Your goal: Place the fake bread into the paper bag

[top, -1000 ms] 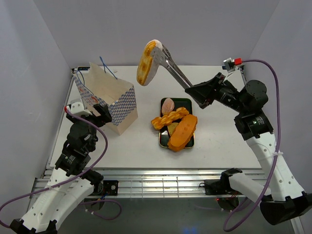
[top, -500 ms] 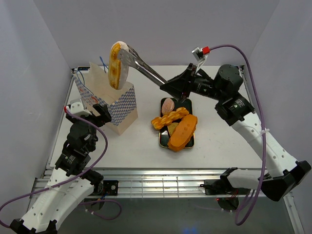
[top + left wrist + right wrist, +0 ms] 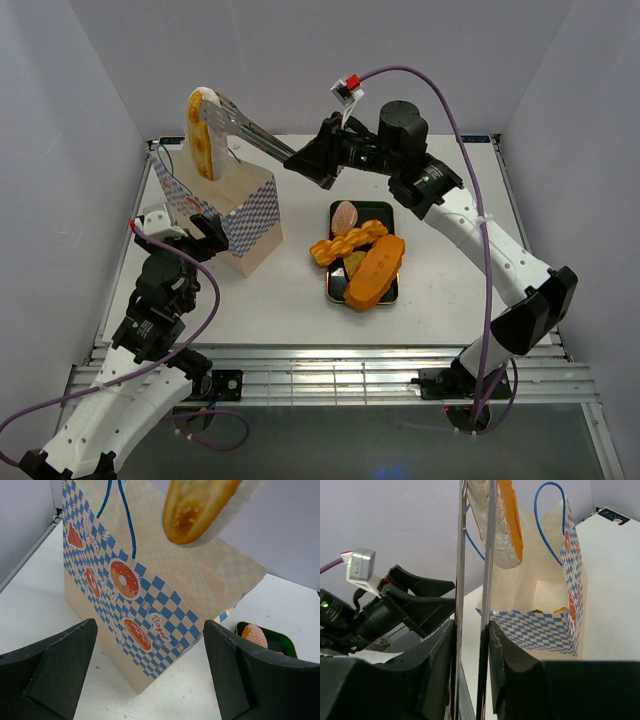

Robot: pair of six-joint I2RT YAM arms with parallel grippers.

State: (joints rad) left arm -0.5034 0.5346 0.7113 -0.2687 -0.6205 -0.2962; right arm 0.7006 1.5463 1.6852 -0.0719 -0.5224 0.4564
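Observation:
My right gripper [image 3: 310, 162] is shut on silver tongs [image 3: 255, 130], which pinch an oval cream-edged bun [image 3: 205, 130] in the air over the open top of the blue-checked paper bag [image 3: 225, 215]. In the right wrist view the tongs [image 3: 487, 580] run up between my fingers [image 3: 471, 670] to the bun [image 3: 500, 525], with the bag [image 3: 555, 625] below; bits of orange bread [image 3: 560, 610] show inside it. My left gripper [image 3: 190, 230] is open and empty, close to the bag's near-left side. Its wrist view shows the bag [image 3: 150, 605] and the bun [image 3: 200, 507] above.
A black tray [image 3: 383, 210] right of the bag holds a round slice [image 3: 346, 214], a braided twist [image 3: 348, 242] and a long loaf [image 3: 375, 272]. Grey walls enclose the table on the left, back and right.
My right arm has swung the tongs and bun leftward, from behind the tray to above the bag's opening. The left arm and the bag have not moved.

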